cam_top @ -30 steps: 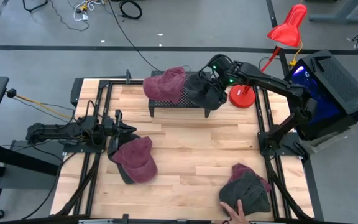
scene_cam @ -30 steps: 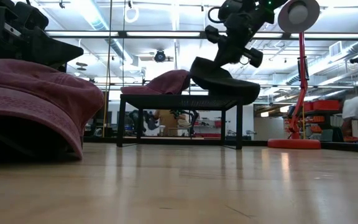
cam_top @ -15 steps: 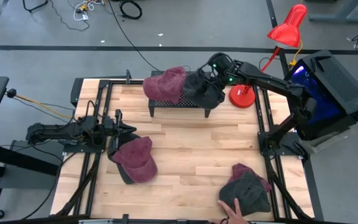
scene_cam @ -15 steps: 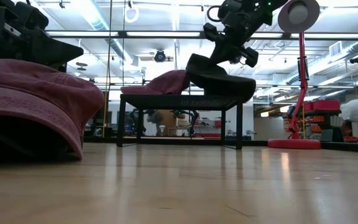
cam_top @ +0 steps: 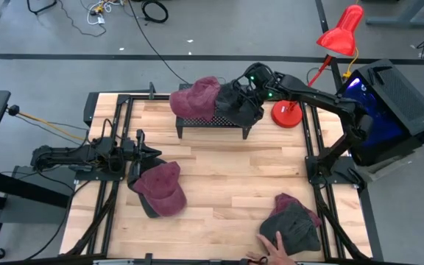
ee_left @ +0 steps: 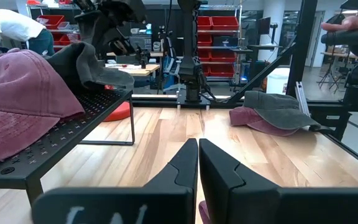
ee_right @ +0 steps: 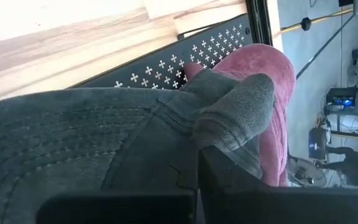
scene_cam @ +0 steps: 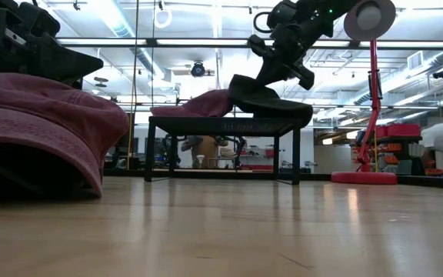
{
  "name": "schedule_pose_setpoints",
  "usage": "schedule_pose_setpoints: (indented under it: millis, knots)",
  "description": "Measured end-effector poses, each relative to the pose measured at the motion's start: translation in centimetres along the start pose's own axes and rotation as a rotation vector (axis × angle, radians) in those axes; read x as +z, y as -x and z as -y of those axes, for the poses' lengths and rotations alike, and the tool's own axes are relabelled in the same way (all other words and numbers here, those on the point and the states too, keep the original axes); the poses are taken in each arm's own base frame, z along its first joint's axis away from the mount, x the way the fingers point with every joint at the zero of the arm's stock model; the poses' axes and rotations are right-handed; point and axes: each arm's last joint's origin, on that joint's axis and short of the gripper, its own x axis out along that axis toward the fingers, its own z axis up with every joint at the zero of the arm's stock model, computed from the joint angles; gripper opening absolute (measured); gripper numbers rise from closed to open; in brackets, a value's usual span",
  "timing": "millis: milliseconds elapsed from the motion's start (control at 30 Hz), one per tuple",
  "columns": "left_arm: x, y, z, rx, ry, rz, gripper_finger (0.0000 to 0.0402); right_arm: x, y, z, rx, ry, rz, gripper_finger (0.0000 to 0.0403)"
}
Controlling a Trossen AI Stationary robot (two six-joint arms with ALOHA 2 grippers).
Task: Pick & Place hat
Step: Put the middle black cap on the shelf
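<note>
Tabletop (cam_top: 227, 169): black rack (cam_top: 197, 121) at far edge. Right hand (cam_top: 247, 87) clamped on grey hat (cam_top: 235, 104), hat directly under it, resting on rack's right end, touching maroon hat (cam_top: 195, 99) to its left. Left hand (cam_top: 155, 152) closed, empty, well apart, beside another maroon cap (cam_top: 160, 188).

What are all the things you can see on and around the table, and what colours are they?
Maroon hat: one, dark red, on the rack's left part.
Grey hat: one, dark grey, on the rack's right part, held by the right gripper.
Second maroon hat: one, dark red, on the table by the left gripper.
Stacked hats: two, grey over maroon, near front right corner.
Rack: one, black, perforated, at the table's back.
Lamp: one, red, back right.
Table: one, light wood.
Person's hand: one, at front edge by stacked hats.
Left gripper: jaws shut, empty.
Right gripper: jaws shut on grey hat.
</note>
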Motion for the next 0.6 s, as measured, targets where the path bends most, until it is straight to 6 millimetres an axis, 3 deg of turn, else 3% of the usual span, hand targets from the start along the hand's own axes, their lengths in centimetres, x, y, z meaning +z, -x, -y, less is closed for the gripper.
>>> schedule_pose_setpoints:
  millis: [600]
  knots:
    - [0.0, 0.0, 0.0, 0.0, 0.0, 0.0, 0.0021, -0.01, 0.38, 0.48, -0.052, -0.174, 0.049, 0.0051]
